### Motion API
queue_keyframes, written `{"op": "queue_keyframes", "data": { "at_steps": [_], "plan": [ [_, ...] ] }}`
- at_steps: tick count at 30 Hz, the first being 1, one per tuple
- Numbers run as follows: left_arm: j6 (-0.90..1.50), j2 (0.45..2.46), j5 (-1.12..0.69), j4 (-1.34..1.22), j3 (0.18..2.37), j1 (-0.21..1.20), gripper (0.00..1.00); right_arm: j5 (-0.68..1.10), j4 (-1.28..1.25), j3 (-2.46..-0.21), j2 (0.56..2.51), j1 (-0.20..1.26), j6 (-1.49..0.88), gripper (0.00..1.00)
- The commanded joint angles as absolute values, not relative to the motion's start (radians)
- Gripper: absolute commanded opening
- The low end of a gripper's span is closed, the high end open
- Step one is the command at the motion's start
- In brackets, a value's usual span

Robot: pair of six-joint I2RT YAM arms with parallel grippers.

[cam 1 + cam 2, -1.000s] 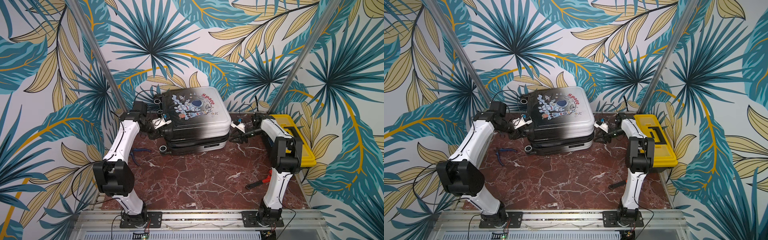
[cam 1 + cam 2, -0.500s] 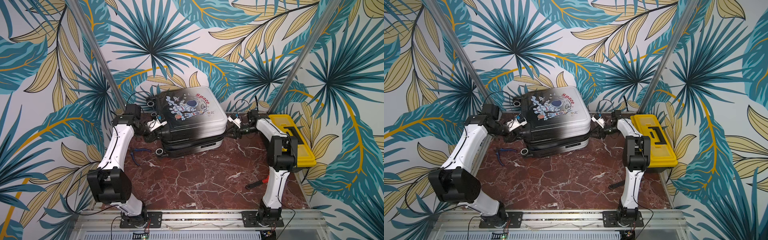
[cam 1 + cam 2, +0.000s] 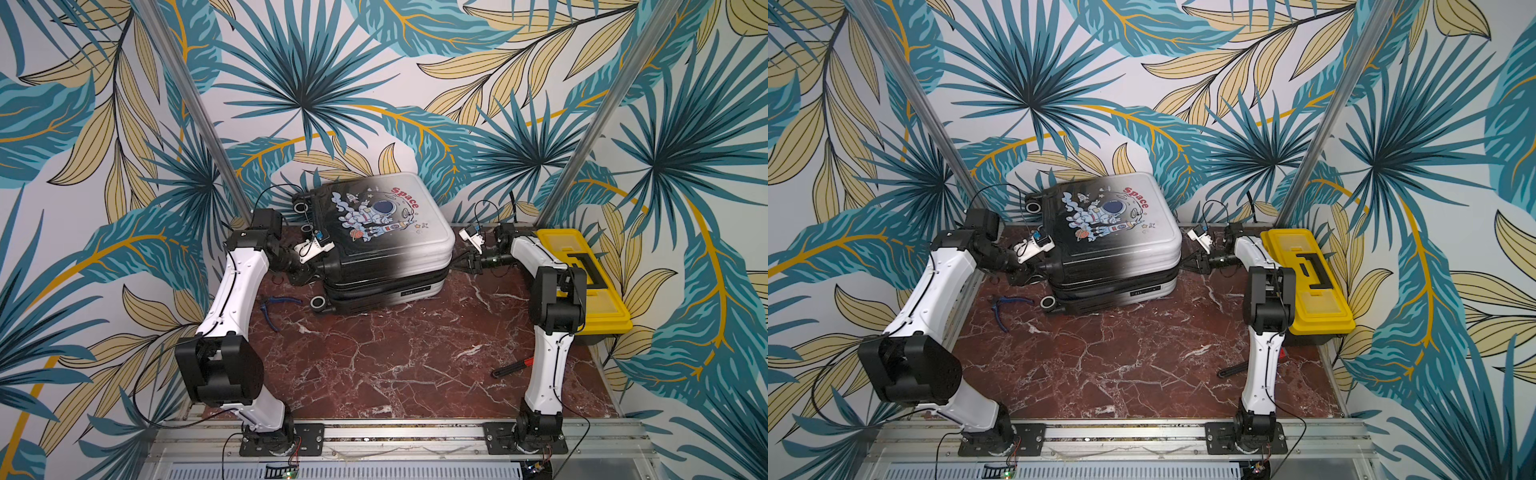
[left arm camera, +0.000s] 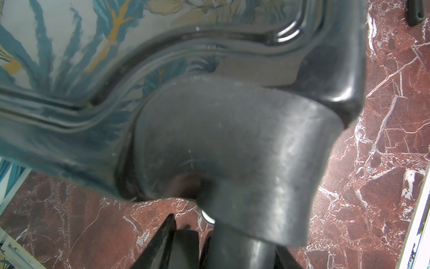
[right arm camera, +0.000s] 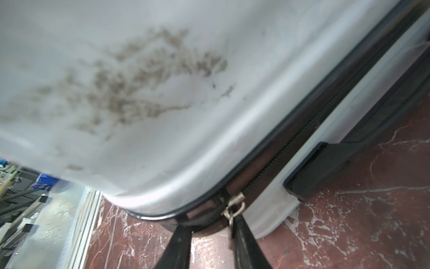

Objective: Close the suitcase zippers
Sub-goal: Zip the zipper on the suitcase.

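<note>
Your left gripper (image 4: 225, 246) clamps the suitcase's (image 3: 386, 249) wheel housing (image 4: 232, 151), likely as a brace; your part-open right gripper (image 5: 210, 223) straddles the zipper pull (image 5: 233, 207), unpinched.

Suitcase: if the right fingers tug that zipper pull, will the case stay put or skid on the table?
Probably skids rather than rolls: the suitcase lies flat, glossy shell on the polished table, its wheel pointing sideways. The hard shell should move as one piece. The left gripper seems clamped at the wheel end, likely steadying it.
</note>
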State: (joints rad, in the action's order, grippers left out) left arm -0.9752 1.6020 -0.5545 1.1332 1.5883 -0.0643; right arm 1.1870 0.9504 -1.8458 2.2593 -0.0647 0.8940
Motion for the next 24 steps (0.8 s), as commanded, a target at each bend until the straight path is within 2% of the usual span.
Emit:
{"op": "queue_keyframes", "data": {
  "at_steps": [1,7,9,15,20,22,24],
  "plan": [
    [-0.841,1.608,-0.585,1.006,1.646,-0.083,0.24,1.247,1.014,-1.857,2.277,-0.046,0.938,0.24],
    [-0.844,1.605,-0.577,1.006,1.641,-0.084,0.24,1.241,1.012,-1.868,2.29,-0.052,0.914,0.04],
    [-0.847,1.606,-0.568,1.005,1.64,-0.086,0.24,1.24,1.015,-1.866,2.29,-0.052,0.91,0.01],
    [-0.809,1.617,-0.543,1.006,1.652,-0.086,0.27,1.231,0.991,-1.761,2.219,-0.048,0.93,0.0],
    [-0.747,1.628,-0.523,1.005,1.651,-0.084,0.25,1.192,0.959,-1.625,2.133,-0.048,0.942,0.0],
    [-0.731,1.624,-0.547,1.005,1.64,-0.084,0.25,1.183,0.789,-1.531,2.077,-0.037,0.829,0.0],
    [-0.722,1.623,-0.547,1.005,1.632,-0.084,0.25,1.157,0.773,-1.509,2.053,-0.022,0.828,0.0]
  ]
}}
